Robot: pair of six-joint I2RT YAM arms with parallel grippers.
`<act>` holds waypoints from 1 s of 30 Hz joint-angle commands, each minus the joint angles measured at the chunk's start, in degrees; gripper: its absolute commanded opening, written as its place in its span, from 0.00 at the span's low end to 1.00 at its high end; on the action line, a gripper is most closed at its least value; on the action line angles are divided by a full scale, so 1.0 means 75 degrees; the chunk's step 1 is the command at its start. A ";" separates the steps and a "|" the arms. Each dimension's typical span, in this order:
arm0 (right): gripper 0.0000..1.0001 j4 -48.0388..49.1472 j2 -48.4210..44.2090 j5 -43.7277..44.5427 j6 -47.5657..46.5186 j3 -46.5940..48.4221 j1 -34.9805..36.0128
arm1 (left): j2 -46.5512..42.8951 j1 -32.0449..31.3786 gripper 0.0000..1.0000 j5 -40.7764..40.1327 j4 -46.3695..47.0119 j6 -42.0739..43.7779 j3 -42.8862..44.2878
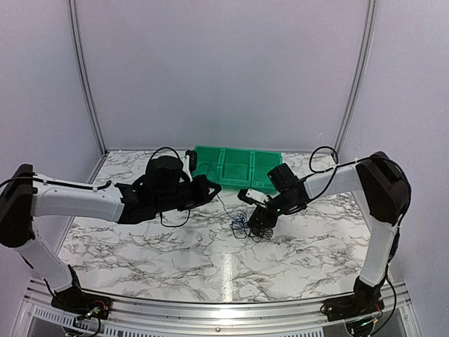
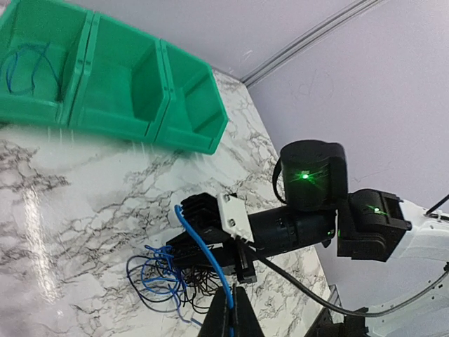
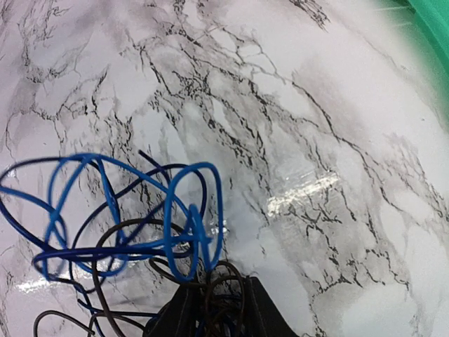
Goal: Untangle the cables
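Little is done: one blue cable lies alone in the end green bin, while the cables sit knotted at the middle of the table. The left gripper pinches a blue strand rising from the clump. Black strands sit between the right gripper's narrow jaws, but I cannot tell whether they are gripped.

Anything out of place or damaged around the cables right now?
Nothing damaged or spilled. The cables form one knotted clump on the table, a blue strand running into the shut left gripper; the right gripper is among the loops.
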 commanded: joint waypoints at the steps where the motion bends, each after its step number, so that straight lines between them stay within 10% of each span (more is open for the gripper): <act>1: 0.24 -0.0432 0.0302 0.0359 0.0013 0.0139 -0.0085 | -0.1076 0.0039 0.00 -0.0813 -0.1138 0.1235 0.0446; 19: 0.25 -0.0519 0.0464 0.0495 -0.0006 0.0214 -0.0135 | -0.4203 0.0051 0.00 -0.3574 -0.4389 0.3651 0.1969; 30: 0.28 -0.0542 0.0031 0.0174 -0.0259 0.0110 -0.0126 | -0.4331 0.0050 0.00 -0.2554 -0.3778 0.2714 0.0417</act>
